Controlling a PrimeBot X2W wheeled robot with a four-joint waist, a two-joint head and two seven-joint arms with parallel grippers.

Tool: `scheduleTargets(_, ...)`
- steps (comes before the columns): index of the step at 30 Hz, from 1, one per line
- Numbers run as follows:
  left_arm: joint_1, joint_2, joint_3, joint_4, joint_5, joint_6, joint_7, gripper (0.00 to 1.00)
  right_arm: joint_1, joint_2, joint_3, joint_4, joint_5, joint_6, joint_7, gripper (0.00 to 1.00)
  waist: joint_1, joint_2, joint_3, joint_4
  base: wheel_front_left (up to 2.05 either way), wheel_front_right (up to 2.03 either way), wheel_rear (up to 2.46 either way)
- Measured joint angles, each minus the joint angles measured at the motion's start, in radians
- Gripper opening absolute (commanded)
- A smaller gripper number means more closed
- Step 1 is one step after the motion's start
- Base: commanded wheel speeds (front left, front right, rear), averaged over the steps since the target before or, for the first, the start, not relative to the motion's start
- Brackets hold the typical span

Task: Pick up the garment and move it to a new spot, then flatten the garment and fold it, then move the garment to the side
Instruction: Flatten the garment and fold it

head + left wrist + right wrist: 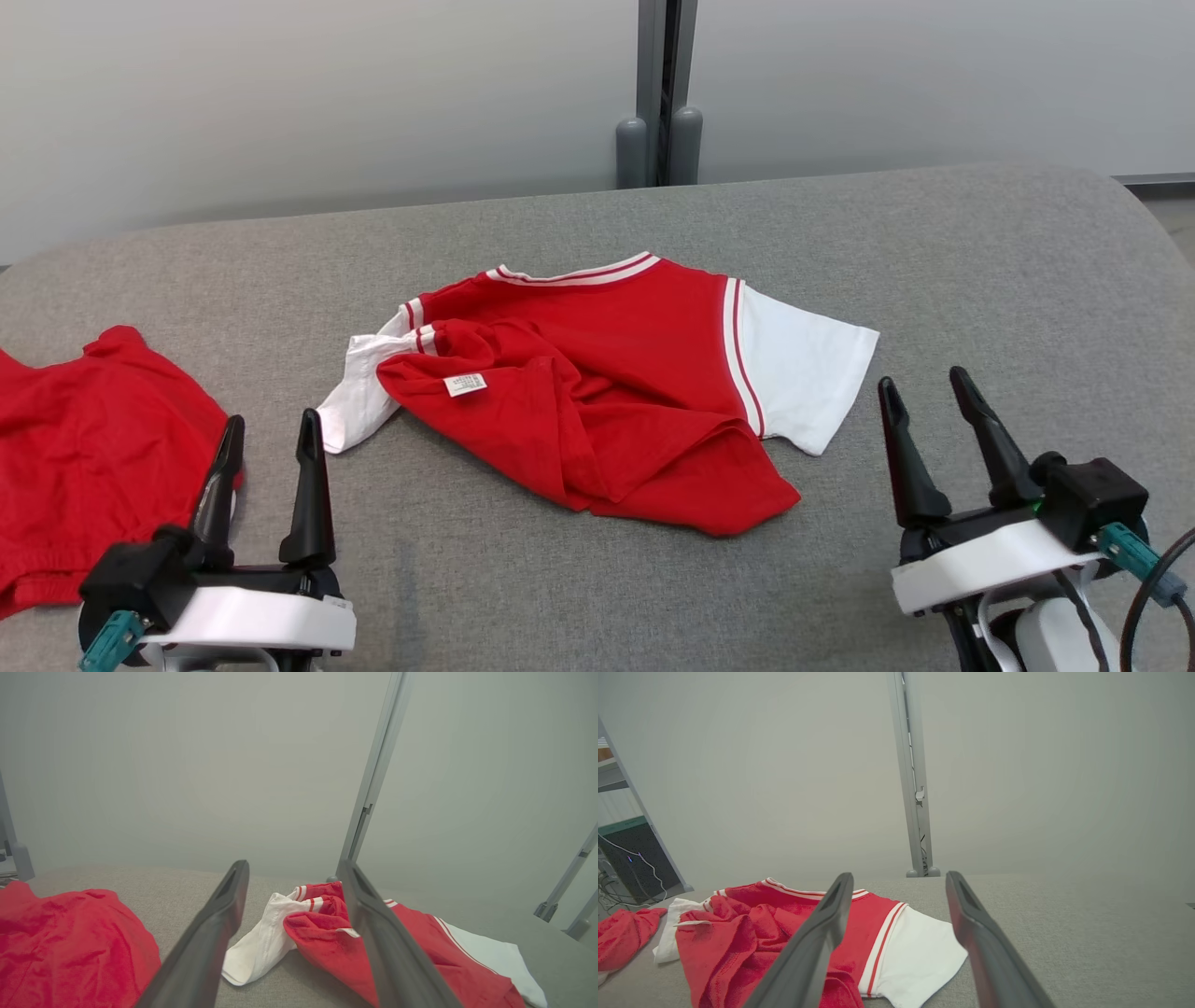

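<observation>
The garment (616, 383) is a red T-shirt with white sleeves and striped trim, lying crumpled in the middle of the grey table (980, 261), its hem folded over so a white label faces up. The left wrist view has the garment (420, 947) ahead and to the right; in the right wrist view the garment (742, 933) lies ahead and to the left. My left gripper (271, 434) stands open at the lower left, just short of the white sleeve. My right gripper (929, 387) stands open at the lower right, near the other sleeve. Neither touches the cloth.
A second red cloth (84, 448) lies bunched at the table's left edge, right beside my left gripper. A grey post (658, 93) rises behind the table's far edge against a pale wall. Bare grey table surface stretches to the right and front of the shirt.
</observation>
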Motion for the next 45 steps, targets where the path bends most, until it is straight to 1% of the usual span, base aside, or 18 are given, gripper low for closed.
scheduleTargets(4, -0.003, -0.008, -0.004, 0.012, 0.003, -0.009, -0.001, 1.0, -0.026, -0.001, 0.079, 0.02, 0.06, 0.0, 0.0, 1.0, 0.0, 0.0, -0.001, 0.02, 0.0, 0.0, 0.0)
scheduleTargets(8, -0.016, -0.015, -0.009, 0.016, 0.013, -0.011, -0.001, 1.0, -0.087, -0.026, 0.204, 0.085, 0.189, 0.0, 0.012, 1.0, 0.0, 0.0, 0.0, 0.055, 0.0, 0.0, 0.0)
scheduleTargets(11, -0.018, -0.021, -0.013, 0.022, 0.016, -0.017, -0.001, 1.0, -0.153, -0.06, 0.292, 0.137, 0.267, 0.0, 0.072, 1.0, 0.0, 0.0, 0.002, 0.089, 0.0, 0.0, 0.0)
scheduleTargets(16, -0.019, -0.026, -0.019, 0.04, 0.015, -0.018, -0.001, 1.0, -0.261, -0.074, 0.397, 0.219, 0.362, 0.0, 0.18, 1.0, 0.0, 0.0, 0.006, 0.15, 0.0, 0.0, 0.0)
scheduleTargets(20, -0.034, -0.028, -0.025, 0.047, 0.01, -0.019, -0.001, 1.0, -0.344, -0.073, 0.451, 0.283, 0.447, 0.0, 0.283, 1.0, 0.0, 0.0, 0.013, 0.193, 0.0, 0.0, 0.0)
scheduleTargets(24, -0.038, -0.03, -0.037, 0.056, 0.003, -0.022, -0.001, 1.0, -0.419, -0.083, 0.479, 0.357, 0.522, 0.0, 0.408, 1.0, 0.0, 0.0, 0.022, 0.233, 0.0, 0.0, 0.0)
scheduleTargets(26, -0.041, -0.03, -0.044, 0.062, -0.002, -0.022, -0.001, 1.0, -0.46, -0.094, 0.479, 0.395, 0.539, 0.0, 0.447, 1.0, 0.0, -0.0001, 0.026, 0.253, 0.0, 0.0, 0.0)
scheduleTargets(31, -0.055, -0.031, -0.058, 0.073, -0.024, -0.018, -0.001, 1.0, -0.523, -0.096, 0.505, 0.461, 0.599, 0.0, 0.556, 1.0, 0.0, 0.0, 0.037, 0.3, 0.0, 0.0, 0.0)
scheduleTargets(33, -0.056, -0.031, -0.073, 0.078, -0.038, -0.016, -0.001, 1.0, -0.56, -0.111, 0.512, 0.5, 0.616, 0.0, 0.59, 1.0, 0.0, -0.0001, 0.044, 0.325, 0.0, 0.0, 0.0)
scheduleTargets(36, -0.058, -0.032, -0.081, 0.079, -0.045, -0.009, -0.001, 1.0, -0.577, -0.121, 0.52, 0.541, 0.62, 0.0, 0.605, 1.0, 0.0, 0.0, 0.05, 0.346, 0.0, 0.0, 0.0)
scheduleTargets(39, -0.058, -0.031, -0.079, 0.079, -0.045, -0.007, -0.001, 1.0, -0.588, -0.114, 0.529, 0.563, 0.631, 0.0, 0.614, 1.0, 0.0, 0.0, 0.054, 0.36, 0.0, 0.0, 0.0)
scheduleTargets(43, -0.058, -0.031, -0.078, 0.079, -0.045, -0.005, -0.001, 1.0, -0.594, -0.109, 0.541, 0.567, 0.646, 0.0, 0.622, 1.0, 0.0, -0.0001, 0.056, 0.366, 0.0, 0.0, 0.0)
scheduleTargets(45, -0.059, -0.031, -0.079, 0.079, -0.045, -0.004, -0.001, 1.0, -0.594, -0.111, 0.551, 0.569, 0.653, 0.0, 0.621, 0.85, -0.0001, 0.0, 0.056, 0.367, 0.0, 0.0, 0.0)
